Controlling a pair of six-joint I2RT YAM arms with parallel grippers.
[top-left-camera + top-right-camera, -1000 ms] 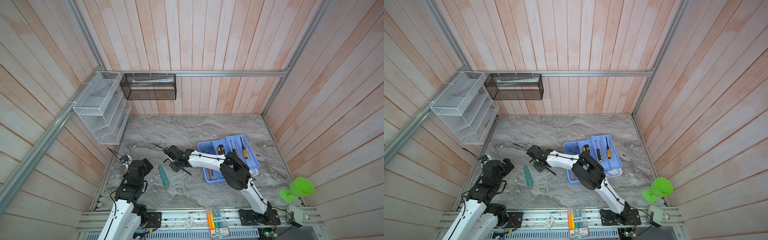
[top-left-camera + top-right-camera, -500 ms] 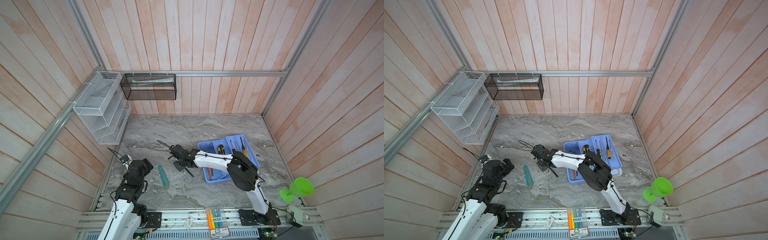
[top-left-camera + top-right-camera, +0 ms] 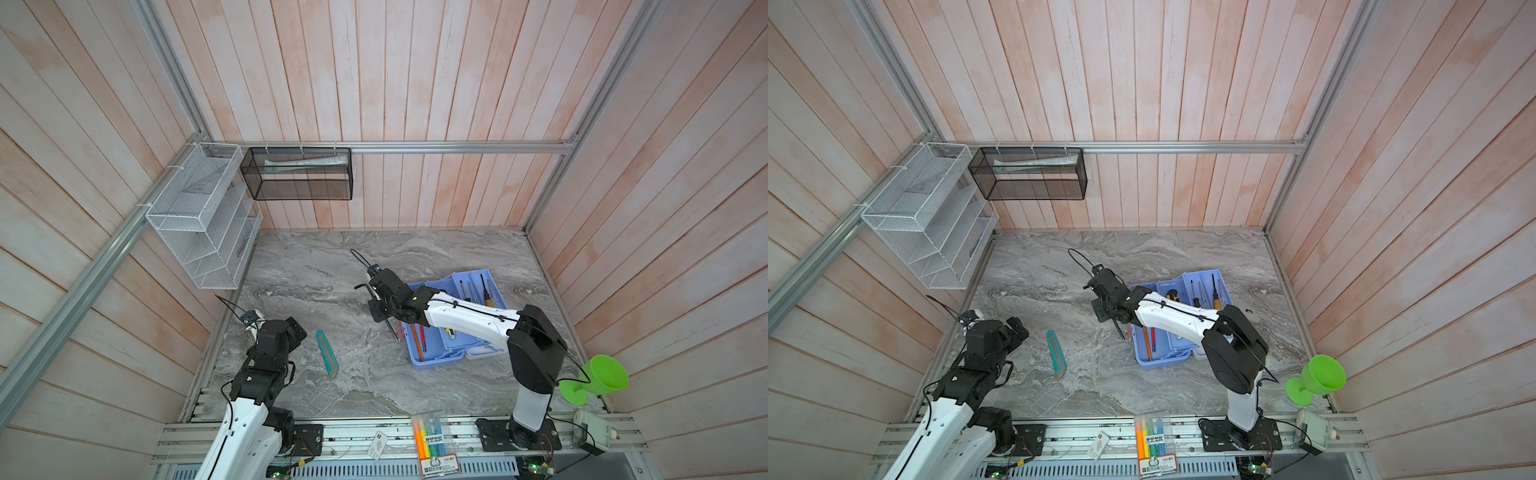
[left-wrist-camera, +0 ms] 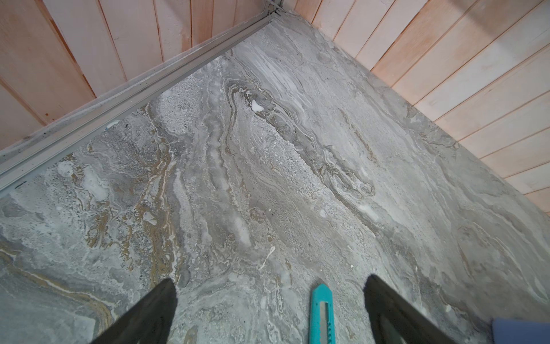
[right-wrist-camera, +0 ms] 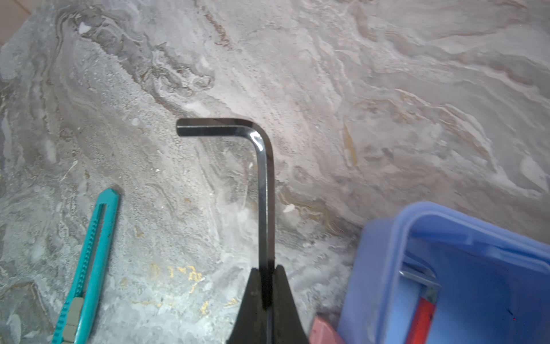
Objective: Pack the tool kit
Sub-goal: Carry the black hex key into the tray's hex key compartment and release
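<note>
Item: hex key [image 5: 263, 178], clenched in my right pincer [image 5: 267, 270], long shank running straight out from the grip, short leg turned away from the open tool kit [image 5: 384, 253] just beside it on the desk [image 3: 332, 270]; left pincer [image 4: 269, 281] released, well apart.

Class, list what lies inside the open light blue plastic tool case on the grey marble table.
In the light blue case: slim screwdrivers in its far tray, a thin orange tool and a thin red tool near the front. The white right arm covers the middle.

Bright, even light; wrist views perhaps slightly soft.
</note>
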